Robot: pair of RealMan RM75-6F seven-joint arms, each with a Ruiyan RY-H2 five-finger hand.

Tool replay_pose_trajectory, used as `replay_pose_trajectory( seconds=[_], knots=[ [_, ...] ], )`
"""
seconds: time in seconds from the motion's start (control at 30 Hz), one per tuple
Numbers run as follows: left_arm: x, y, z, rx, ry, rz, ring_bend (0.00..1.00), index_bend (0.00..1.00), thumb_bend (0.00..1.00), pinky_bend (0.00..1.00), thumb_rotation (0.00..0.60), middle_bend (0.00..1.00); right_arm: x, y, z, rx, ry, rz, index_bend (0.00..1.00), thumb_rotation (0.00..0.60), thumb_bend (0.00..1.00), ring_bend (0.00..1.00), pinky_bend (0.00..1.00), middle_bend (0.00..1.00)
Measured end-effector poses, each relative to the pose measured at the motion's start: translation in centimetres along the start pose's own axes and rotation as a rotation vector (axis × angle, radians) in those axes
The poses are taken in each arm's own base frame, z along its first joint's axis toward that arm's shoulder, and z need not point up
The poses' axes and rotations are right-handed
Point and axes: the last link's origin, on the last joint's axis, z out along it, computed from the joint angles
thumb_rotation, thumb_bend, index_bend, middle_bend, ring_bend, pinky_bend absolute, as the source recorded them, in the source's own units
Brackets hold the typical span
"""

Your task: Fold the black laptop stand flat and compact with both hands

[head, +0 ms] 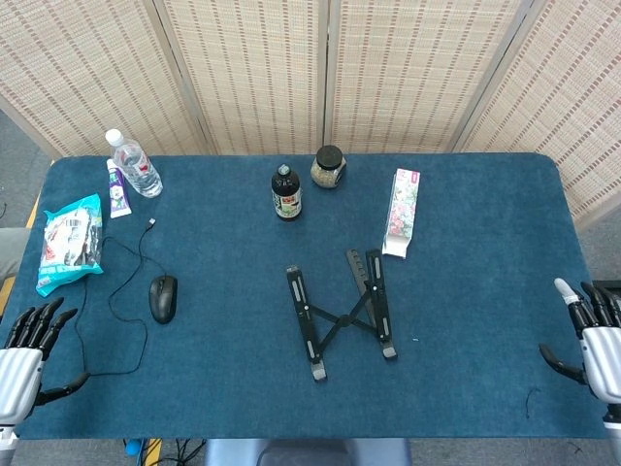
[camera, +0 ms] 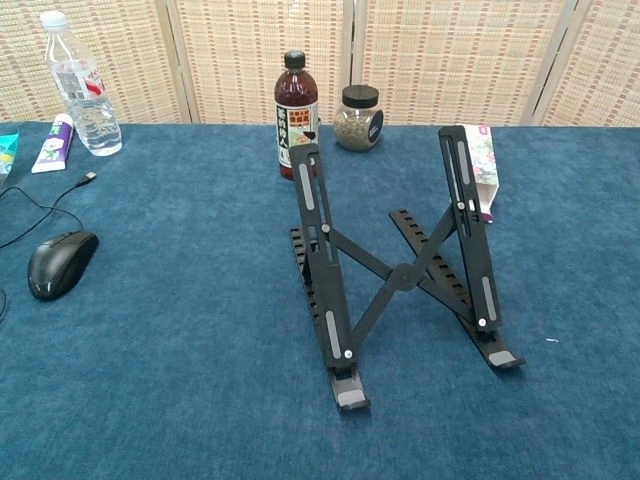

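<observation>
The black laptop stand [head: 340, 318] stands unfolded in the middle of the blue table, its two arms raised and joined by a crossed brace [camera: 400, 276]. My left hand [head: 23, 351] is at the table's front left corner, fingers spread, holding nothing. At the front right edge my right hand [head: 594, 335] is likewise spread and empty. Both hands are far from the stand. The chest view shows the stand but neither hand.
A dark bottle [head: 285, 193], a jar [head: 329, 167] and a flowered box [head: 402, 213] stand behind the stand. On the left lie a wired mouse [head: 163, 297], a snack bag [head: 70, 242], a tube [head: 116, 188] and a water bottle [head: 134, 164].
</observation>
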Motion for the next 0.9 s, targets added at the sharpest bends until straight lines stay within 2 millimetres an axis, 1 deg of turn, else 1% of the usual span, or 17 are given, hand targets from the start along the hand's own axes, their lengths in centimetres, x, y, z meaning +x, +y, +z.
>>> replay_pose_trajectory(
  seconds=[0.17, 0.27, 0.33, 0.43, 0.47, 0.53, 0.7, 0.9],
  knots=[
    [0.0, 0.1, 0.0, -0.003, 0.001, -0.001, 0.0, 0.11, 0.12, 0.01, 0.6, 0.02, -0.2, -0.5, 0.8, 0.035, -0.024, 0.062, 0.0, 0.6, 0.17, 0.0, 0.0, 0.19],
    [0.0, 0.1, -0.1, 0.001, 0.002, 0.0, 0.0, 0.11, 0.12, 0.01, 0.6, 0.02, -0.4, -1.0, 1.6, 0.068, -0.053, 0.121, 0.0, 0.6, 0.19, 0.0, 0.0, 0.19],
    [0.0, 0.1, -0.1, 0.003, 0.003, -0.001, 0.0, 0.11, 0.12, 0.01, 0.6, 0.02, -0.5, -1.5, 2.3, 0.096, -0.078, 0.163, 0.0, 0.6, 0.23, 0.0, 0.0, 0.18],
    [0.1, 0.1, -0.3, 0.006, 0.006, -0.002, 0.0, 0.11, 0.12, 0.01, 0.6, 0.02, -0.8, -2.1, 3.1, 0.129, -0.117, 0.239, 0.0, 0.6, 0.32, 0.0, 0.0, 0.16],
    [0.1, 0.1, -0.3, 0.007, 0.006, -0.002, 0.0, 0.11, 0.12, 0.01, 0.6, 0.02, -0.8, -2.3, 3.3, 0.138, -0.129, 0.267, 0.0, 0.6, 0.33, 0.0, 0.0, 0.16],
    [0.1, 0.1, -0.4, 0.008, 0.005, -0.001, 0.0, 0.11, 0.12, 0.01, 0.6, 0.02, -1.0, -2.8, 3.9, 0.161, -0.159, 0.342, 0.0, 0.6, 0.32, 0.0, 0.0, 0.16],
    [0.2, 0.0, -0.4, 0.011, 0.009, -0.001, 0.0, 0.11, 0.12, 0.01, 0.6, 0.02, -1.5, -4.1, 5.6, 0.215, -0.237, 0.546, 0.0, 0.6, 0.24, 0.0, 0.0, 0.16],
    [0.2, -0.2, -0.4, 0.015, 0.008, -0.003, 0.0, 0.11, 0.12, 0.01, 0.6, 0.02, -2.4, -5.8, 8.0, 0.244, -0.34, 0.763, 0.0, 0.6, 0.17, 0.0, 0.0, 0.16]
  ],
)
